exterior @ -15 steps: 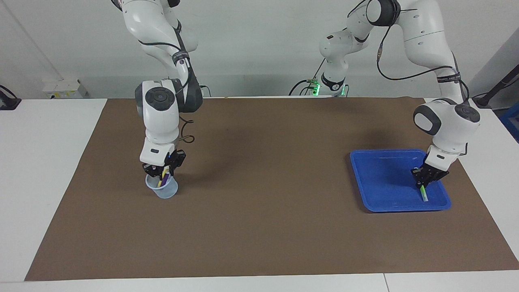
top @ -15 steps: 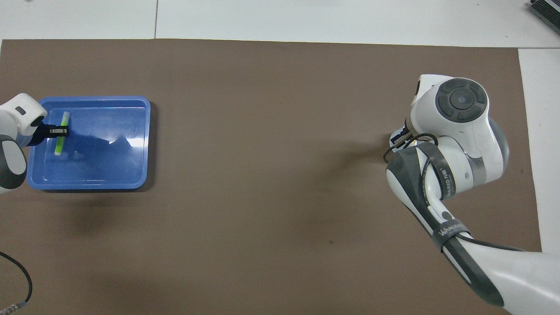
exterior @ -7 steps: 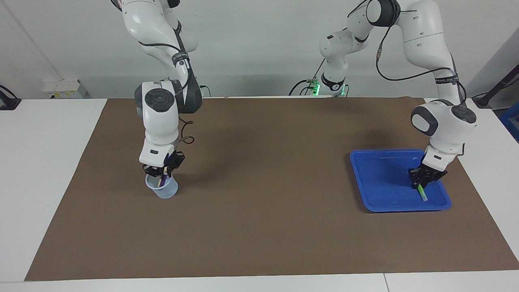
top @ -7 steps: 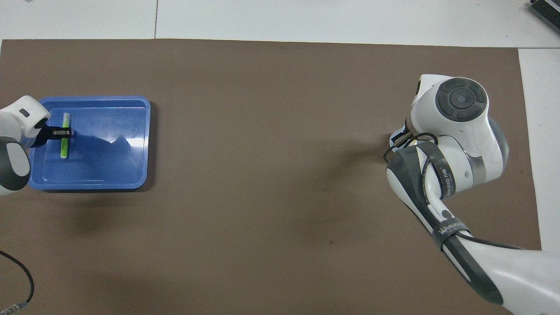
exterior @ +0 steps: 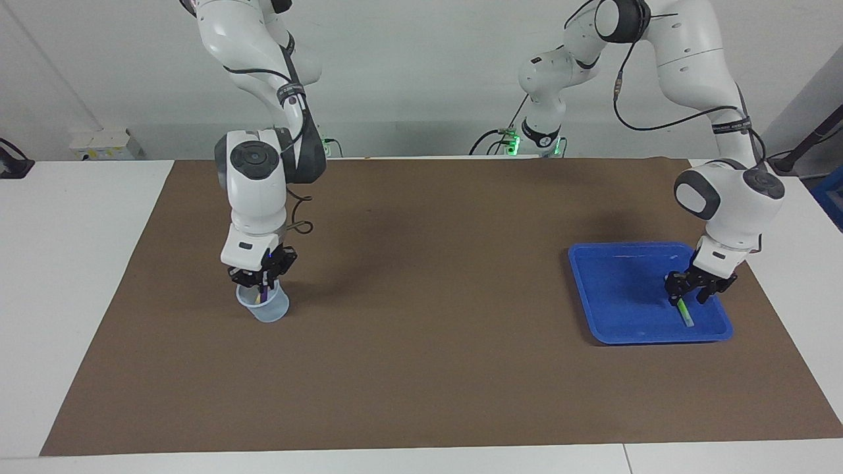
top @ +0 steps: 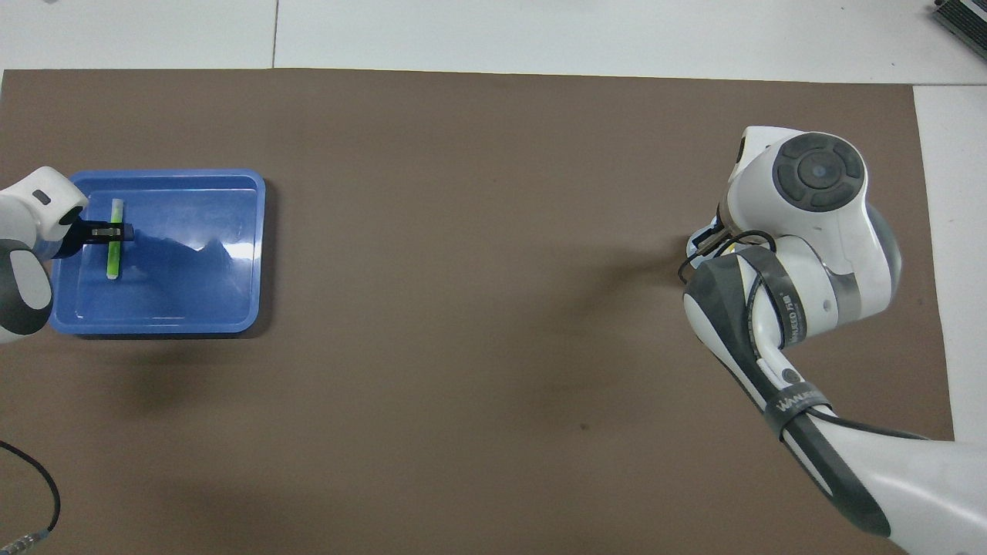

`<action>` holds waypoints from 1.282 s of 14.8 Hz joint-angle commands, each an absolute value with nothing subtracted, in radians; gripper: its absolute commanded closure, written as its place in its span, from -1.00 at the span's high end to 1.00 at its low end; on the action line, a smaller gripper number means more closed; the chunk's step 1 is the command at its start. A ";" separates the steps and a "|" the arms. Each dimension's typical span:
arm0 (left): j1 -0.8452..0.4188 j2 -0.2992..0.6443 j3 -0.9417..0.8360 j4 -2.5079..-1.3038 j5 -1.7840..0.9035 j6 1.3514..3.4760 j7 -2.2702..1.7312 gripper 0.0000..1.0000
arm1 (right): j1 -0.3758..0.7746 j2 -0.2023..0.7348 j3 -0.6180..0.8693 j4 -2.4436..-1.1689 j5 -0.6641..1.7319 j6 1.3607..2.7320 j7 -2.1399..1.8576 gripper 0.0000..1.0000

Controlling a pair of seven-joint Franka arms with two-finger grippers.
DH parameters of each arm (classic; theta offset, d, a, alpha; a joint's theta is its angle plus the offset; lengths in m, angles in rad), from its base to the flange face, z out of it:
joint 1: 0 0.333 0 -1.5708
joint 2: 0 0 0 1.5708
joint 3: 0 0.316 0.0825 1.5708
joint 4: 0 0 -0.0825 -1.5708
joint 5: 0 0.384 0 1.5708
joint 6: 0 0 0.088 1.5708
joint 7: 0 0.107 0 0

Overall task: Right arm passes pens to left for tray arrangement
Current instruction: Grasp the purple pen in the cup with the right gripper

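Since earlier frame, left gripper released green pen flat in tray, lower right; placement done. Right gripper dips into cup, grip unclear.

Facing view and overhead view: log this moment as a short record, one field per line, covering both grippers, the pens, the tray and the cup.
left gripper: open, low over the tray, fingers on either side of the green pen
green pen: lying flat in the tray, near the rim toward the left arm's end of the table
tray: blue, on the brown mat
right gripper: at the mouth of the cup, fingers around a purple pen
purple pen: upright in the cup
cup: pale, see-through, on the mat toward the right arm's end
yellow pen: not clearly visible
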State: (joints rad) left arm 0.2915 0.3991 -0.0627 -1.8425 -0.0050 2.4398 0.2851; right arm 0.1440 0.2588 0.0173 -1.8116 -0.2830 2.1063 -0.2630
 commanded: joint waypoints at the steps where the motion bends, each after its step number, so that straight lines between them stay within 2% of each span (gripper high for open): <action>1: 0.258 0.402 -0.054 -1.708 -0.002 2.268 0.275 0.41 | 0.124 0.268 0.029 -1.711 -0.247 1.995 -0.265 -0.90; 4: 0.244 0.381 -0.067 -1.690 -0.015 2.221 0.158 0.41 | 0.123 0.255 0.028 -1.619 -0.220 1.887 -0.284 -0.90; 7: 0.172 0.345 -0.067 -1.693 -0.122 2.194 -0.059 0.42 | 0.111 0.230 0.020 -1.545 -0.130 1.818 -0.305 -0.90; 13: 0.046 0.273 -0.080 -1.692 -0.160 2.087 -0.475 0.44 | 0.088 0.181 0.014 -1.499 0.125 1.755 -0.204 -0.90; 16: 0.014 0.213 -0.081 -1.690 -0.193 1.984 -0.586 0.44 | 0.078 0.181 0.014 -1.499 0.317 1.769 -0.030 -0.90; 19: -0.017 0.180 -0.097 -1.690 -0.265 1.918 -0.678 0.45 | 0.097 0.181 0.026 -1.505 0.391 1.789 0.138 -0.90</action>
